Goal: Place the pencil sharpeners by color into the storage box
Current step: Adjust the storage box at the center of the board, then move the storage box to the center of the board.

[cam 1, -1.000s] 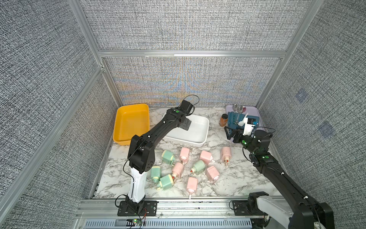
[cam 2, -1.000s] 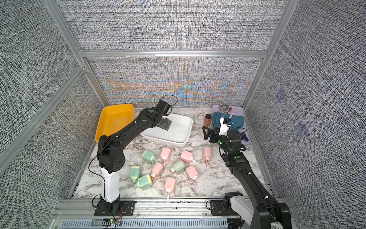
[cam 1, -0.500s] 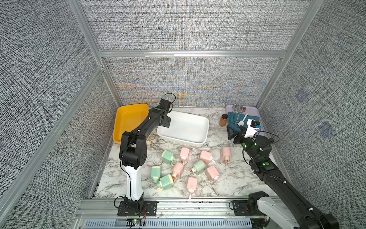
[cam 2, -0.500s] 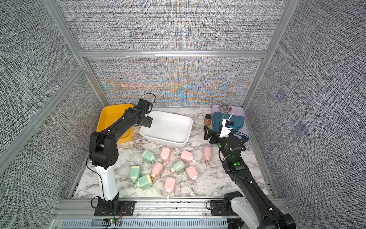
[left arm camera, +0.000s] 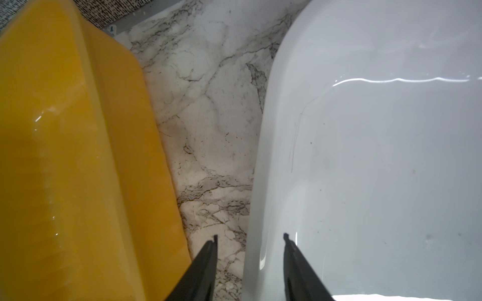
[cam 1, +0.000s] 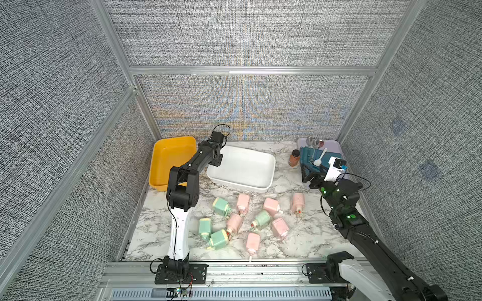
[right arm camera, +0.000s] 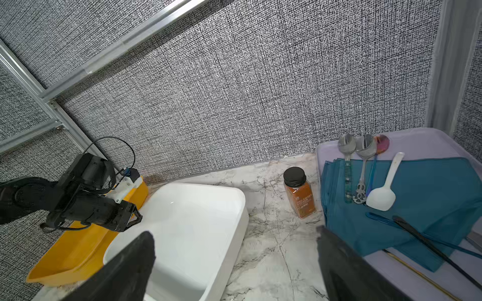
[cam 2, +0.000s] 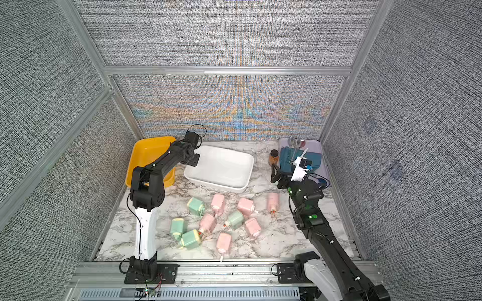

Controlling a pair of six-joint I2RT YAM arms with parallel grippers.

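Sorting seems unstarted: left tool, narrow, straddles white box rim, grip unclear; right tool gapes empty; next probably grips the box's rim to shift it.

Sharpeners scattered, probably tipped, outside box.

Bright, even light; you get soft shadows only. Glare streak on the glossy white plastic bin; colour moiré on the woven grey back wall.
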